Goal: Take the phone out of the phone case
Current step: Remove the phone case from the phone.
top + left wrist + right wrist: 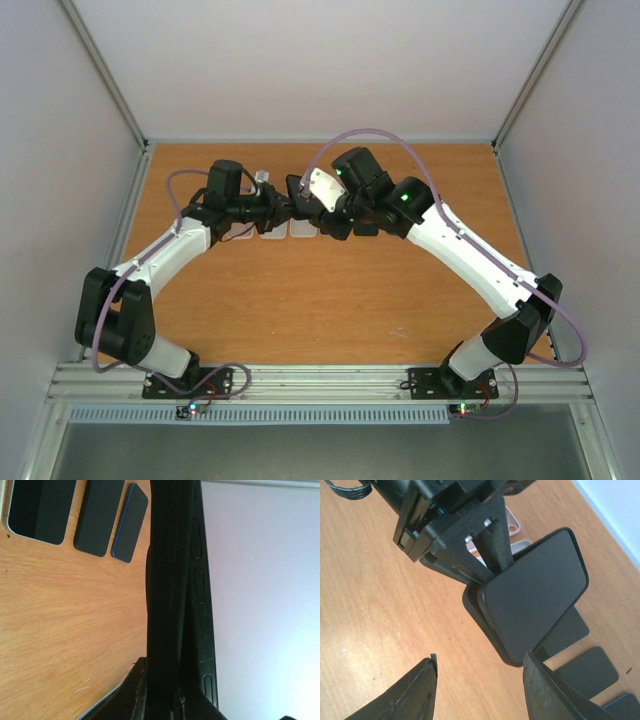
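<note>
The left gripper [489,572] is clamped tight on the phone case [471,602], holding it tilted in the air above the row of 3 spare phones [585,672], the phone [535,590] in it with 1 corner clear of the rim. Just beside, the right gripper [480,657] stands half open, gripping nothing.

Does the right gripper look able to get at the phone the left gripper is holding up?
Likely yes. The right gripper is open close to the phone, nothing between them, one finger beside its free corner. The left gripper clamps only the far edge of phone and case, leaving the near end free.
</note>
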Controlling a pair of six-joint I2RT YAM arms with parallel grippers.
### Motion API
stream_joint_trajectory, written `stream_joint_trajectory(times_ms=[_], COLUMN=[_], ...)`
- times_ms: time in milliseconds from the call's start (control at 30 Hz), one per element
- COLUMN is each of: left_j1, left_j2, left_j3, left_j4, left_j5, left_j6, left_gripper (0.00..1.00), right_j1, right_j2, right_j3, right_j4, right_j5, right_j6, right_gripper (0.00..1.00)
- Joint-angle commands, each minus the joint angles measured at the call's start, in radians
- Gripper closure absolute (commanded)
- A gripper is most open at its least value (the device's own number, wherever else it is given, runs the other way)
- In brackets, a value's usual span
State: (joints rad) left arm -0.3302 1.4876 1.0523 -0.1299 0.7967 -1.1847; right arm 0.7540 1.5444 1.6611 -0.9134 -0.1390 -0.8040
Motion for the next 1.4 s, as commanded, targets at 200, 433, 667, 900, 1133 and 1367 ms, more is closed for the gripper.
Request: stream_joint_trajectory(times_ms=[200, 433, 667, 900, 1133, 1367], left_j1=[0.005, 0.005, 0.005, 0.004, 0.005, 0.005], left_j2=[-0.014, -0.025, -0.037, -0.037, -0.038, -0.026], left_j3=[-0.003, -0.015, -0.028, -0.026, -0.037, -0.033], left_j4=[0.119, 0.137, 0.153, 0.158, 0.190, 0.227], left_j5=[0.026, 0.031, 0.025, 0.029, 0.039, 0.059], left_j6=[-0.059, -0.067, -0.063, -0.064, -0.090, -0.120], left_gripper=[1.00, 1.00, 1.00, 1.00, 1.00, 1.00], right_j1=[0.088, 0.108, 0.108, 0.108, 0.108, 0.108], right_j2=[0.073, 0.115, 0.122, 0.138, 0.127, 0.126], right_j3=[0.009, 0.013, 0.015, -0.011, -0.120, -0.236], right_j4=[0.112, 0.170, 0.185, 0.213, 0.350, 0.505], right_j5=[0.209, 0.276, 0.298, 0.341, 0.419, 0.482], right_j6=[-0.094, -0.125, -0.122, -0.155, -0.270, -0.358], right_gripper=[0.54, 0.57, 0.59, 0.62, 0.65, 0.67])
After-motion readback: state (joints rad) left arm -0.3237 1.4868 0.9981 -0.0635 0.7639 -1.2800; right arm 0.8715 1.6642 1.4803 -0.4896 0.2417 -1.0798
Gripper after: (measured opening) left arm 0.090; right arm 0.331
